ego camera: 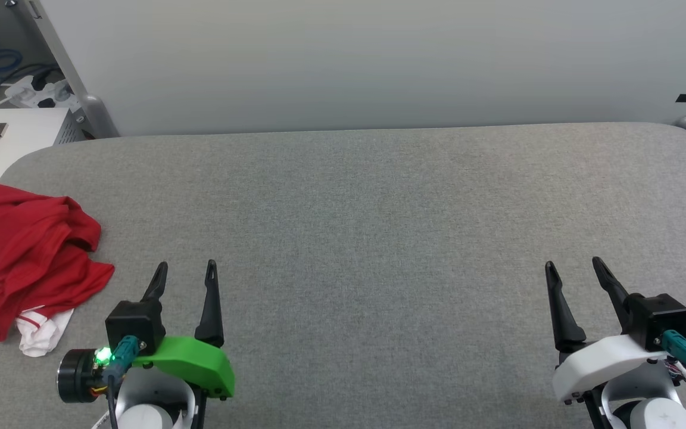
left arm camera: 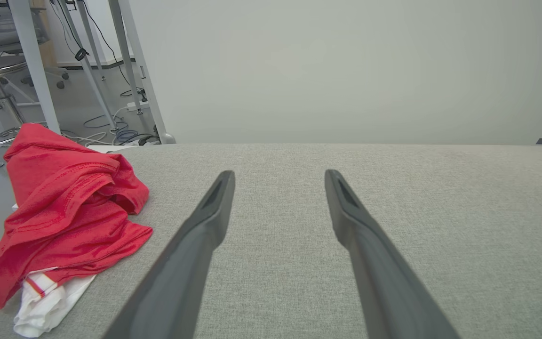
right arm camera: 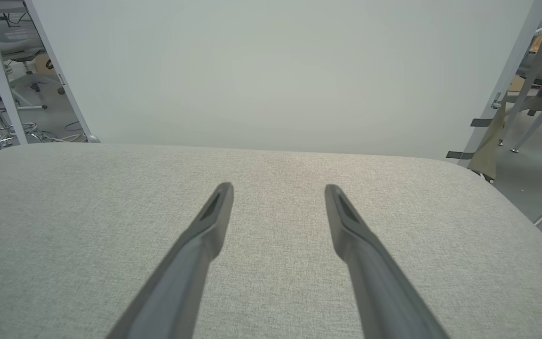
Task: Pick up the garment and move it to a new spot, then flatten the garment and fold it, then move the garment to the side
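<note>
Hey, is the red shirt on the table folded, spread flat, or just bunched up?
Bunched up. The red shirt lies in a crumpled heap at the grey table's left edge, a white sleeve poking out underneath.

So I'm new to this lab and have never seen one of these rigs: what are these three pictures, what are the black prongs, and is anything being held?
They are one moment seen by three cameras on a two-armed robot. The head view looks down from its head at a grey padded table. The black prongs are its grippers: the left gripper, on a green mount, and the right gripper, on a white one. The other two pictures come from cameras on each wrist, looking along that arm's own fingers. Both pairs of jaws stand open and hold nothing. On the table's left edge lies a crumpled red garment with white parts, beside the left gripper but not touching it.
</note>
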Tool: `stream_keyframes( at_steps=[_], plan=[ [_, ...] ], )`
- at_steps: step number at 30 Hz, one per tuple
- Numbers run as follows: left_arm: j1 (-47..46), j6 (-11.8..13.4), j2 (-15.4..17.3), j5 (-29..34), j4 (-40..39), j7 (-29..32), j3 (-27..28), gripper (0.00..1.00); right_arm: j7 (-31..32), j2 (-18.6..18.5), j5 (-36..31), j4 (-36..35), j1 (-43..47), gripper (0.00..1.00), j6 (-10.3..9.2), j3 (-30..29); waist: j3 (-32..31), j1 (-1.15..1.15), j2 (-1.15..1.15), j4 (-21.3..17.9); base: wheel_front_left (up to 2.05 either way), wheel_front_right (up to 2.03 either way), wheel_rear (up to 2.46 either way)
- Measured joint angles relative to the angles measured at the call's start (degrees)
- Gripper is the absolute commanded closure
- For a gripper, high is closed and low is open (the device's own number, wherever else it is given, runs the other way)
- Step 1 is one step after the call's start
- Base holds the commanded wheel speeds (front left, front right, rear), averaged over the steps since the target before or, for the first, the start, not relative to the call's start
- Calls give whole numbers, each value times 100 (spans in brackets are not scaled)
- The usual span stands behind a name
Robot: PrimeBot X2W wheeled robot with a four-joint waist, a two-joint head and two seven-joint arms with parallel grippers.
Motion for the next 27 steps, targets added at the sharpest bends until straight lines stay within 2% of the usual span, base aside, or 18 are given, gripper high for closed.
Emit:
stream_keyframes(
  at_steps=[18, 27],
  plan=[
    [0, -102, 0, -170, -167, -208, 15, 0, -210, 0, 110, -276, -1, 0, 0, -18, 17, 0, 0, 12, 0, 0, 0],
    [3, -148, 0, -225, 69, -309, -69, 0, -312, 0, 108, -107, 1, 0, 0, -42, -17, 0, 0, 21, 0, 0, 0]
  ],
)
